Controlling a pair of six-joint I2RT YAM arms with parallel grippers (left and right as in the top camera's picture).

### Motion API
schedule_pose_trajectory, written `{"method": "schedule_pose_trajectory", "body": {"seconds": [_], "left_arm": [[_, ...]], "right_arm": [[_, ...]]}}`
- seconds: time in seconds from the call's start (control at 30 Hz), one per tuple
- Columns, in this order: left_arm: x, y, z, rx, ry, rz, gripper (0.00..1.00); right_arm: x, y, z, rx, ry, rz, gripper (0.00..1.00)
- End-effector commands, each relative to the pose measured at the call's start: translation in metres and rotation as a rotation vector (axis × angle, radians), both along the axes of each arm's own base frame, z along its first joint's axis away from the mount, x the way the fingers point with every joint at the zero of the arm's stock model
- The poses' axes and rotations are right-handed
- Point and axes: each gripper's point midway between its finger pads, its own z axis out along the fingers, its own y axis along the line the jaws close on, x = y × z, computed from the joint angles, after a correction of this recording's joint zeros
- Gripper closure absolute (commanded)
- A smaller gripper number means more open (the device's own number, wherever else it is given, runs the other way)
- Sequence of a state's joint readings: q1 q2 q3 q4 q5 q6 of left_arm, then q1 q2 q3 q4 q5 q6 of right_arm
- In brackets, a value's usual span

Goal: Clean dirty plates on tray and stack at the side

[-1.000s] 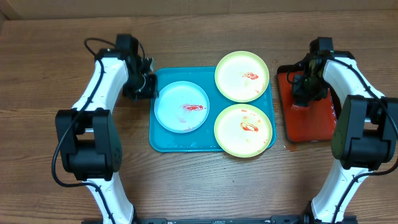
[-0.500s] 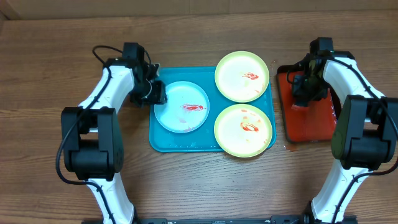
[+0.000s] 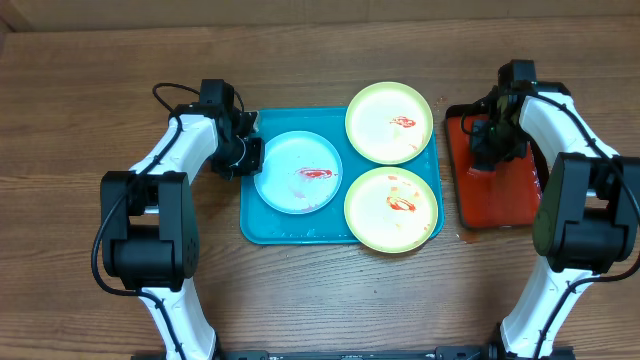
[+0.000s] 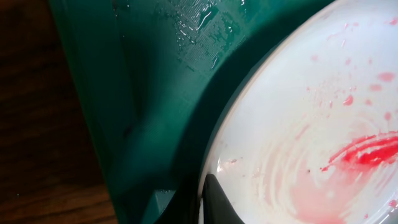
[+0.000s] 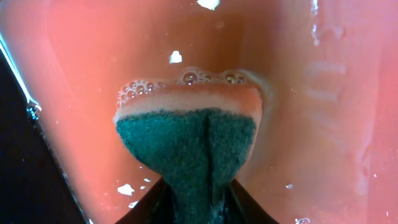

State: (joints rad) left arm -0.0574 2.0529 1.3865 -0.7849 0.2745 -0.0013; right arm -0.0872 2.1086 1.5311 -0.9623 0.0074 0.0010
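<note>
The turquoise tray (image 3: 290, 228) holds three plates: a pale blue-white plate (image 3: 300, 175) at left with a red smear, and two yellow-green plates (image 3: 389, 122) (image 3: 391, 208) at right, both smeared red. My left gripper (image 3: 247, 155) is at the blue-white plate's left rim. In the left wrist view one dark finger lies on the plate (image 4: 298, 124) and the jaws (image 4: 186, 196) pinch its rim above the tray (image 4: 155, 93). My right gripper (image 3: 487, 140) (image 5: 196, 199) is shut on a green-and-orange soapy sponge (image 5: 186, 143), pressed into the red tray (image 5: 311, 124).
The red tray (image 3: 500, 195) stands right of the turquoise tray, wet with suds. Bare wooden table (image 3: 300, 290) lies in front of and left of the trays. Water beads show on the turquoise tray's floor.
My left gripper has moved right from the tray's left edge onto the blue-white plate's rim. The plate has shifted slightly right. The right arm has not moved.
</note>
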Motion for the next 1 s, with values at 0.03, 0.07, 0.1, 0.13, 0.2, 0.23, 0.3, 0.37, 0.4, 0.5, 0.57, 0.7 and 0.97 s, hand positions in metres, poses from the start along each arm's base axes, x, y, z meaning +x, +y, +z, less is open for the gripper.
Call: {"method": "schedule_pose_trajectory", "body": {"seconds": [0.03, 0.07, 0.1, 0.13, 0.2, 0.23, 0.3, 0.37, 0.4, 0.5, 0.57, 0.7, 0.97], "left_arm": [[-0.009, 0.004, -0.007, 0.022, 0.033, 0.01, 0.96], [-0.009, 0.005, -0.008, 0.029, 0.035, 0.014, 0.96], [-0.01, 0.006, -0.008, 0.037, 0.038, 0.016, 0.96], [-0.01, 0.007, -0.008, 0.041, 0.041, 0.016, 0.96], [-0.012, 0.007, -0.008, 0.044, 0.047, 0.017, 0.96], [-0.013, 0.007, -0.008, 0.043, 0.05, 0.016, 0.96], [-0.013, 0.007, -0.009, 0.043, 0.055, 0.021, 0.96], [-0.013, 0.007, -0.009, 0.043, 0.055, 0.024, 0.96], [-0.013, 0.007, -0.009, 0.043, 0.055, 0.024, 0.96], [-0.015, 0.007, -0.009, 0.043, 0.063, 0.023, 0.96], [-0.018, 0.007, -0.009, 0.043, 0.074, 0.023, 0.96], [-0.023, 0.007, -0.009, 0.041, 0.094, 0.022, 0.96], [-0.014, 0.006, -0.008, 0.036, 0.066, 0.059, 0.96]], "right_arm": [[0.0, -0.001, 0.001, 0.0, -0.005, -0.001, 0.9], [0.0, -0.001, 0.001, 0.0, -0.008, -0.001, 0.96], [0.001, -0.001, 0.001, -0.001, -0.01, -0.001, 0.96], [0.001, -0.002, 0.002, -0.005, -0.011, -0.001, 0.96], [0.002, -0.002, 0.006, -0.007, -0.011, -0.002, 0.96], [0.001, -0.002, 0.009, -0.007, -0.009, -0.002, 0.96], [0.001, -0.002, 0.021, -0.006, -0.007, -0.002, 0.96], [0.001, -0.001, 0.041, -0.007, -0.012, -0.003, 0.96], [0.002, 0.0, 0.051, -0.007, -0.021, -0.002, 0.96], [0.003, 0.002, 0.088, 0.002, -0.061, -0.026, 0.96], [0.004, 0.01, 0.111, 0.038, -0.098, -0.017, 0.96], [0.009, 0.041, 0.146, 0.147, -0.159, 0.003, 0.96], [0.011, 0.164, 0.16, 0.241, -0.204, 0.133, 0.96]]}}
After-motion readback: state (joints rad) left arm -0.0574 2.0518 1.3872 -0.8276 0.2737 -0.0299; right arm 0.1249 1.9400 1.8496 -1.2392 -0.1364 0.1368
